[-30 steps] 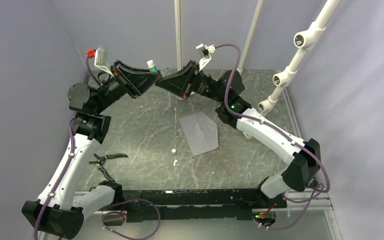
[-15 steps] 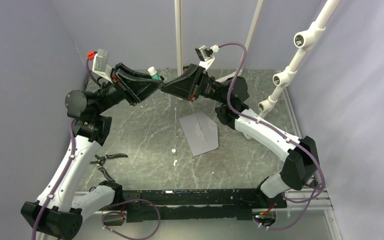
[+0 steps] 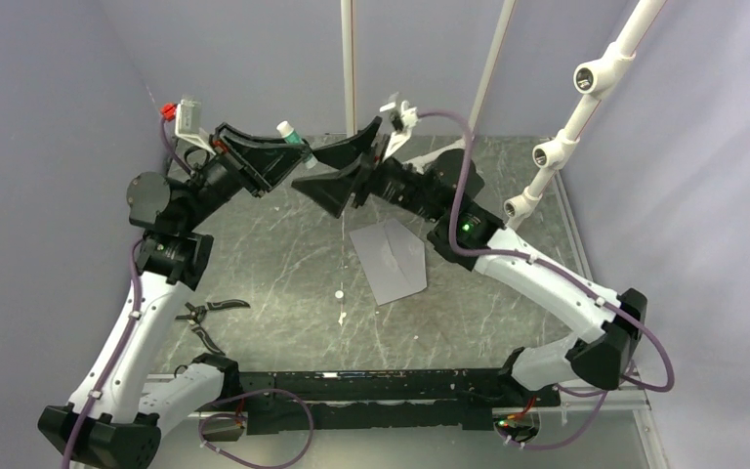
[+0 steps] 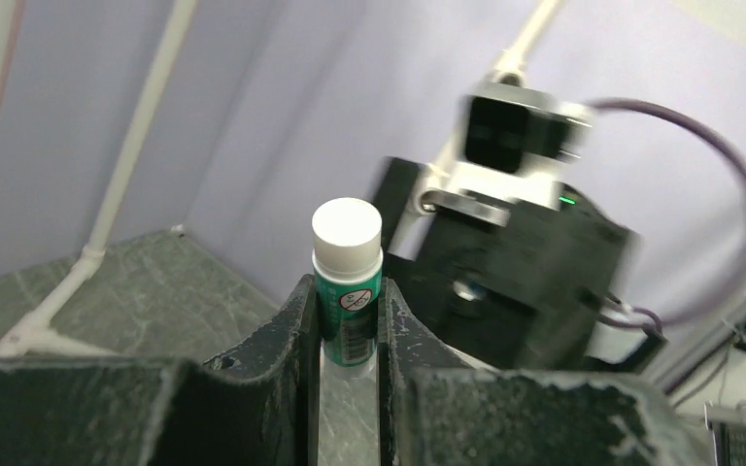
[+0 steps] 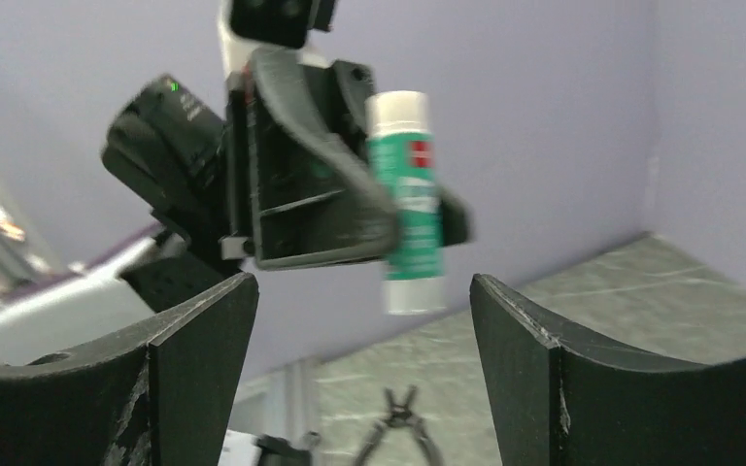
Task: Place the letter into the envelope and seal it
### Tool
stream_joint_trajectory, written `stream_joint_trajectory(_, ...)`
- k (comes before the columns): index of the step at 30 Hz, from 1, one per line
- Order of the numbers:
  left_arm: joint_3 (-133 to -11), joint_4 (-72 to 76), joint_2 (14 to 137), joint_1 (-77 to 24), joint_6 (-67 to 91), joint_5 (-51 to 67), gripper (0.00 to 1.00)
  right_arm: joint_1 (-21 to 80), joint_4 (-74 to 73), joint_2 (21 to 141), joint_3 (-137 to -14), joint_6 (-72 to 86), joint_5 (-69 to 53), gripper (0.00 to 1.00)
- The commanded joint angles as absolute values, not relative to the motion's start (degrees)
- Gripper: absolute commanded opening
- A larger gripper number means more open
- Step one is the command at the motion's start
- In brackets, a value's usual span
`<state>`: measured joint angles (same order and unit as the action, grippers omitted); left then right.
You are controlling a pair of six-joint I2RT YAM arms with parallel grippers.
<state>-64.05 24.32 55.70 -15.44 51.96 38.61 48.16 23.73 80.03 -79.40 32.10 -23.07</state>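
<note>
The grey envelope [image 3: 391,259] lies flat on the table's middle, its pointed flap toward the far right. The letter is out of view. My left gripper [image 3: 296,154] [image 4: 347,296] is raised at the back and is shut on a green glue stick with a white cap [image 3: 290,133] [image 4: 348,282] [image 5: 406,209]. My right gripper [image 3: 330,168] [image 5: 364,291] faces it from the right, open wide with nothing between its fingers. The stick hangs just beyond the right fingertips [image 5: 505,301].
Dark pliers [image 3: 207,313] [image 5: 395,427] lie on the table at the near left. Small white bits [image 3: 338,293] sit left of the envelope. White pipes [image 3: 557,137] rise at the back right and thin poles [image 3: 349,68] at the back. Purple walls close in on three sides.
My right gripper, shut against the left gripper's tip before, has opened wide and moved slightly left. The left gripper still holds the glue stick and has shifted a little.
</note>
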Motion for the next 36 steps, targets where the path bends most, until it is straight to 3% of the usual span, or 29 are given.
stream_joint_trajectory(1, -66.2, 16.3, 56.2, -15.3, 52.2, 30.5, 0.02, 53.1, 8.6, 78.3, -82.3, 2.3, -4.6, 0.83)
stream_joint_trajectory(11, -66.3, 13.8, 56.2, -15.3, 51.5, 27.7, 0.03, 58.5, 8.2, 81.2, -85.5, -15.0, 10.6, 0.67)
stream_joint_trajectory(17, -66.8, 13.8, 56.9, -15.3, 50.4, 27.0, 0.02, 59.6, 6.9, 86.4, -93.1, -17.4, 12.0, 0.61)
stream_joint_trajectory(20, -66.6, 13.8, 56.8, -15.3, 50.3, 27.3, 0.02, 59.6, 5.9, 87.2, -95.2, -16.2, 11.5, 0.49)
stream_joint_trajectory(24, -66.1, 14.3, 56.4, -15.3, 50.4, 27.4, 0.02, 59.6, 2.6, 87.6, -97.0, -14.1, 11.7, 0.17)
stream_joint_trajectory(28, -66.2, 15.5, 56.2, -15.3, 49.3, 29.4, 0.02, 57.9, -2.0, 86.3, -97.6, -8.8, 4.9, 0.00)
stream_joint_trajectory(36, -67.1, 19.5, 54.4, -15.3, 37.1, 42.5, 0.02, 44.5, 3.5, 80.6, -92.2, 11.8, -33.3, 0.00)
